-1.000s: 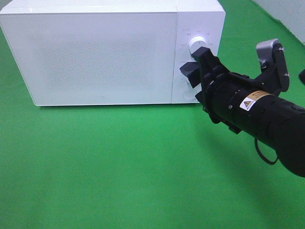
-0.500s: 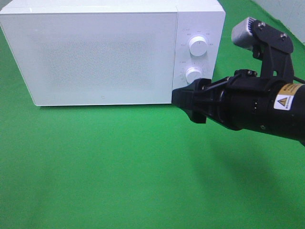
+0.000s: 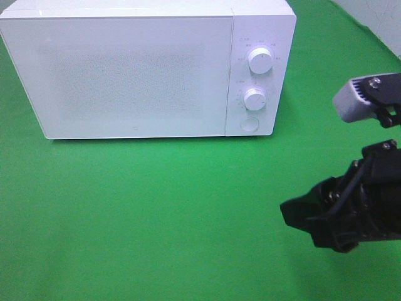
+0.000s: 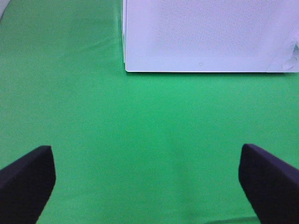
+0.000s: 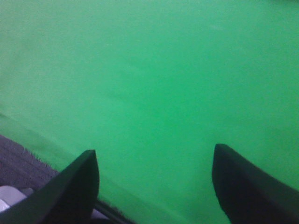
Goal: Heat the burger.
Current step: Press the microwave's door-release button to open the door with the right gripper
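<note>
Your right gripper (image 3: 294, 213) hangs over the green cloth (image 3: 156, 219), well apart from the microwave (image 3: 138, 69) and off to the side of its control panel. In its wrist view the right gripper (image 5: 154, 158) shows both fingers spread wide with nothing between them. Your left gripper (image 4: 145, 158) is likewise spread and empty, facing the microwave's (image 4: 205, 37) front from a distance.

You cannot see the burger in any view. The door is closed and too frosted to see through, so my guess is that it sits inside.

With the door closed and your hand off the panel, the step looks like clearing away so the oven can run. Do it cleanly:

- Lead the right arm off over bare cloth, away from the upper knob (image 3: 260, 61), the lower knob (image 3: 255, 99) and the round button (image 3: 250, 123), so that nothing gets nudged.
- Mind the cloth's edge, which shows near that gripper in its wrist view.
- Leave the left arm where it is.
- I cannot read the dial settings, so check them before trusting the heat.
</note>
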